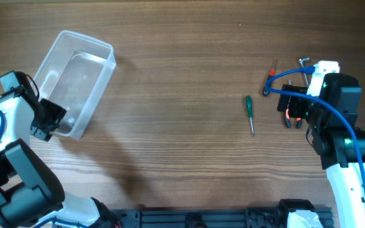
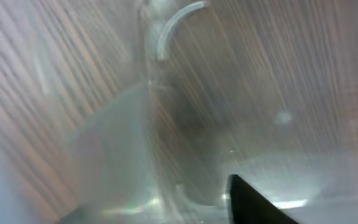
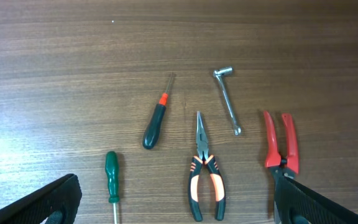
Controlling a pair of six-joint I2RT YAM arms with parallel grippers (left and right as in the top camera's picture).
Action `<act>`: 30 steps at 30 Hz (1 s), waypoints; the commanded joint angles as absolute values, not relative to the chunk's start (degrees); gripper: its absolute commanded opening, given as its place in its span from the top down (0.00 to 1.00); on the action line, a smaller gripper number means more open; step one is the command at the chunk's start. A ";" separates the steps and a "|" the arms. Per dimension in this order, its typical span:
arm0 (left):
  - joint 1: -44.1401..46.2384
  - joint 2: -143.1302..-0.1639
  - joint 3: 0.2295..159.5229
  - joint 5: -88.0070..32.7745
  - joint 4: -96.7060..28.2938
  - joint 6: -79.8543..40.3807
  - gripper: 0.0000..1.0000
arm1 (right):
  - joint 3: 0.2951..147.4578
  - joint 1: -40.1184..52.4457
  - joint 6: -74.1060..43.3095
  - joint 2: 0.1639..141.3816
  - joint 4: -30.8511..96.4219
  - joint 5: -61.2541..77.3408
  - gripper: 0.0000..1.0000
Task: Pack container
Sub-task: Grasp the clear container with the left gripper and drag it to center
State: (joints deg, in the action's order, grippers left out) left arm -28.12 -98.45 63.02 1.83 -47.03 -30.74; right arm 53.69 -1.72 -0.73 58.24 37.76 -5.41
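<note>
The clear plastic container (image 1: 76,79) lies at the table's far left. My left gripper (image 1: 51,118) is at its near corner and closing on the rim. The left wrist view shows only blurred clear plastic (image 2: 166,124) right against the camera, with one black finger. My right gripper (image 1: 293,104) hangs open and empty above a row of hand tools (image 3: 179,208). These are a green screwdriver (image 3: 111,177), a black and red screwdriver (image 3: 156,121), orange-handled pliers (image 3: 205,177), a silver wrench (image 3: 227,99) and red-handled cutters (image 3: 280,143).
The green screwdriver (image 1: 249,114) lies apart from the other tools, toward the table's middle. The other tools are bunched under and round my right arm at the right. Bare wood lies between the container and the tools.
</note>
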 commanded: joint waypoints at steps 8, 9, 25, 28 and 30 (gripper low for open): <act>-27.97 -98.65 62.63 0.45 -48.18 -30.41 0.96 | 54.81 -1.91 -0.03 58.41 38.02 -5.58 0.00; -27.97 -98.54 62.65 0.45 -47.72 -30.41 0.96 | 54.81 -1.91 -0.03 58.39 38.02 -5.58 0.00; -3.01 -81.62 62.67 -8.51 -48.14 -6.39 0.96 | 54.81 -1.91 -0.03 58.41 38.04 -5.58 0.00; 5.52 -83.05 62.67 -7.57 -47.16 1.32 0.96 | 54.81 -1.91 -0.14 58.41 38.09 -5.58 0.00; 8.43 -84.44 62.67 -7.01 -45.30 1.32 0.96 | 54.81 -1.91 -0.14 58.39 38.15 -5.58 0.00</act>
State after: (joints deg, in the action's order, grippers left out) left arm 5.78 -82.85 62.83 -6.31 -47.11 -3.75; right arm 53.67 -1.72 -0.71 58.24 38.17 -5.41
